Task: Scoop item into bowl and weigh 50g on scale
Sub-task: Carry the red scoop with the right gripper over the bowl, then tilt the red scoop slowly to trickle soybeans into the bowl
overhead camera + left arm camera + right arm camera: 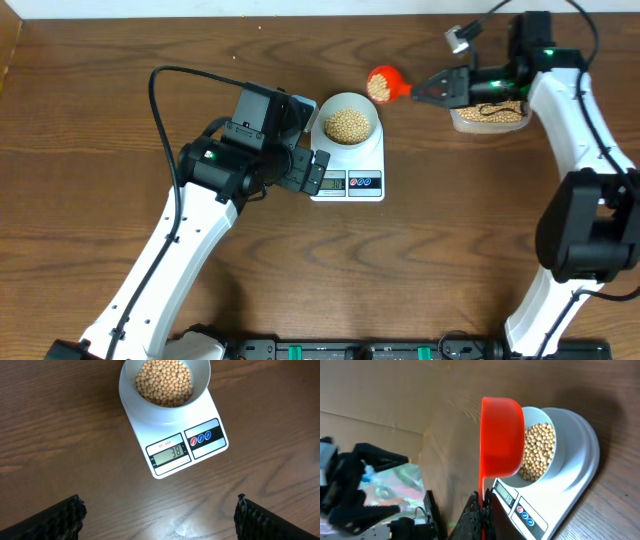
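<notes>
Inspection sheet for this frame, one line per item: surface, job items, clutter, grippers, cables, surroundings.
Surface: brown wooden table, no spills seen.
Job's things: bowl of soybeans on scale, display reads 38; orange scoop loaded; clear tub holds more beans.
Clutter: nothing seen.
Grippers: left gripper open, empty; right gripper shut on scoop handle.
Cables: black cable loops over table from left arm.
Surroundings: unclear pale things beyond table, right wrist view.

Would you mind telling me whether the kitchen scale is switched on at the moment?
On. The display of the scale reads 38 in the left wrist view, with the bowl of beans resting on it.
</notes>
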